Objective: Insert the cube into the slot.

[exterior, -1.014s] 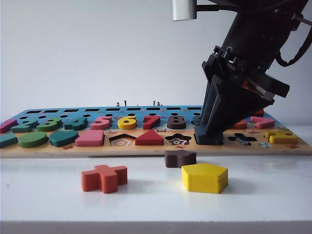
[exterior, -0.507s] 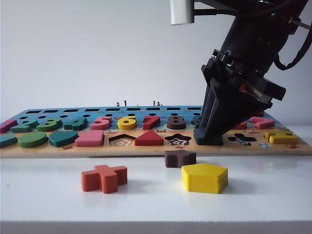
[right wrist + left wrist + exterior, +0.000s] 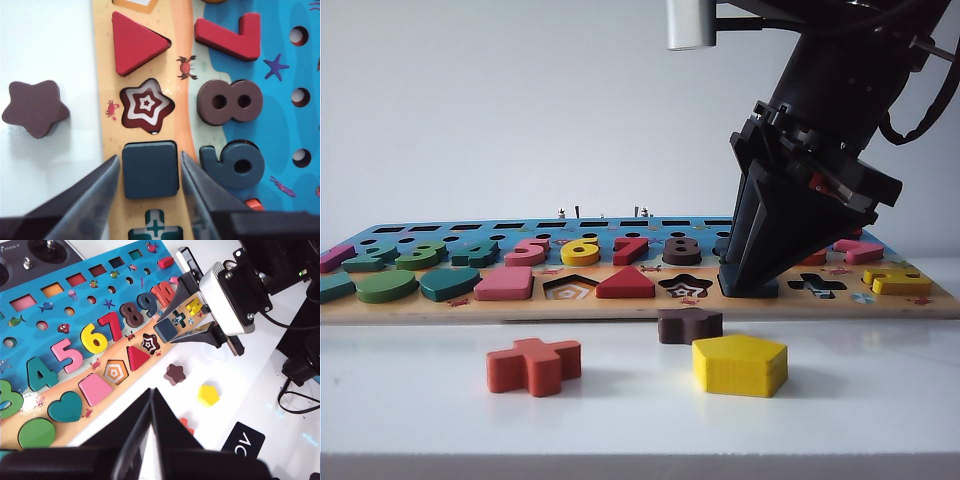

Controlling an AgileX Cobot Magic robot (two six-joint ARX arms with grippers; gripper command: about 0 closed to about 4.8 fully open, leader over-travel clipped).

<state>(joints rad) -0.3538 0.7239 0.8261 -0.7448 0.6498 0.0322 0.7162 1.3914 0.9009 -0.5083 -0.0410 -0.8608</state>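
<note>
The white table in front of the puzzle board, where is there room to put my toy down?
Left of the orange cross, the table is bare. It's crowded by the brown star and yellow pentagon, under the right claw. The left claw hovers away.

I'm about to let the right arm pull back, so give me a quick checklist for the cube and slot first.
1. Cube fills the slot, between the star recess and cross recess: ok.
2. Cube fully flush with the board: cannot tell.
3. Right gripper fingers apart from the cube's sides: ok, narrow gaps visible.
4. Left gripper away from the board: ok.
5. Star block off the board, outside the retreat path: ok.
</note>
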